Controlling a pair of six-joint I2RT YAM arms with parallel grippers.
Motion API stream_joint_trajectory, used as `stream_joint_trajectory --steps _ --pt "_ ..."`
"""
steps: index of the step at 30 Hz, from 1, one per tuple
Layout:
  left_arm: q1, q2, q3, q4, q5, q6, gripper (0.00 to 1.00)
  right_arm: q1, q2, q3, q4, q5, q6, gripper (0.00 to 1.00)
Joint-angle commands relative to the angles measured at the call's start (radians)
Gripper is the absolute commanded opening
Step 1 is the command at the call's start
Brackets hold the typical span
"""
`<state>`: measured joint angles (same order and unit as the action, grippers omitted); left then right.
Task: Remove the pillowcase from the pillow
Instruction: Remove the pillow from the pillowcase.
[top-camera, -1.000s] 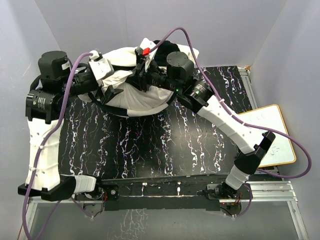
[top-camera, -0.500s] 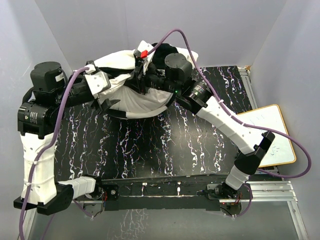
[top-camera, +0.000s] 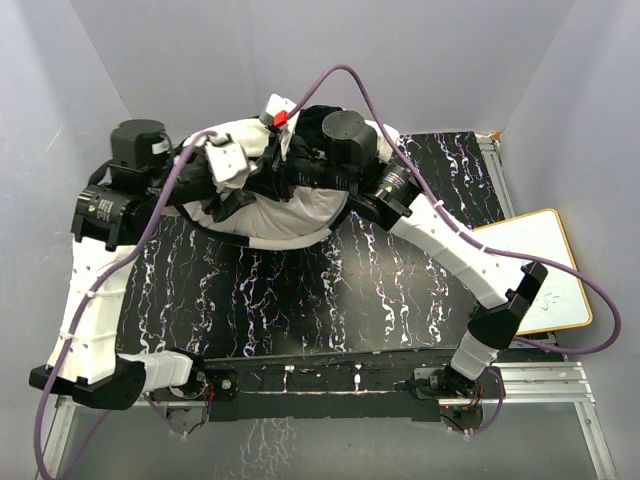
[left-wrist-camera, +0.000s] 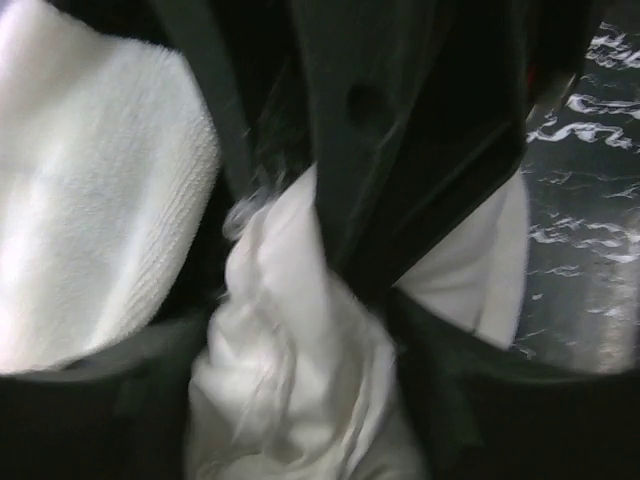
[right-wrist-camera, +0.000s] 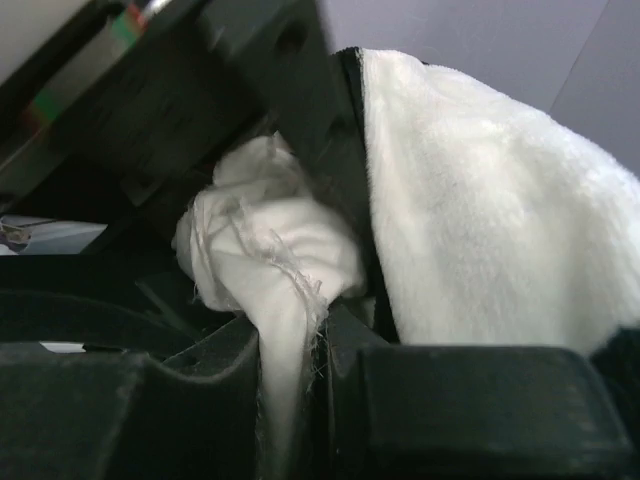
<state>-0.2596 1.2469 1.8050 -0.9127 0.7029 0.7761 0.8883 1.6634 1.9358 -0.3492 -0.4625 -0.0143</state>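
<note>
Because the pillowcase (right-wrist-camera: 470, 200) looks soft, light and plush, take its loose edge; right hand (right-wrist-camera: 295, 380) clamps pillow (right-wrist-camera: 260, 240) corner, left hand (left-wrist-camera: 300, 420) is partly open, closing.

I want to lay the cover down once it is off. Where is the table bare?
The widest bare patch of the table lies between the pillow, the left arm, the right arm and the near rail. A smaller one is behind the right arm, at the far right corner. The far middle is crowded: pillow, pillowcase and both arms meet there.
</note>
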Motion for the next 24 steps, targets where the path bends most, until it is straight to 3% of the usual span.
stream_joint_trajectory --steps 1,2,3,11,16,24 --pt "-0.198 0.048 -0.022 -0.066 -0.083 -0.025 0.30 0.027 -0.040 0.046 0.210 -0.108 0.090 0.11" --pt "-0.219 0.038 -0.048 -0.045 -0.102 -0.045 0.06 0.019 -0.055 0.036 0.213 -0.082 0.098 0.16" --pt "-0.225 0.021 -0.075 -0.017 -0.118 -0.071 0.00 0.004 -0.071 0.022 0.217 -0.055 0.105 0.20" --pt "-0.227 0.018 -0.012 -0.046 -0.229 -0.095 0.00 -0.348 -0.293 -0.227 0.226 0.076 0.237 0.49" --pt "-0.227 0.016 0.027 -0.012 -0.262 -0.080 0.00 -0.498 -0.418 -0.393 0.231 0.078 0.245 0.70" --pt "-0.227 0.036 0.088 -0.024 -0.322 -0.054 0.00 -0.607 -0.501 -0.532 0.258 0.011 0.211 0.82"
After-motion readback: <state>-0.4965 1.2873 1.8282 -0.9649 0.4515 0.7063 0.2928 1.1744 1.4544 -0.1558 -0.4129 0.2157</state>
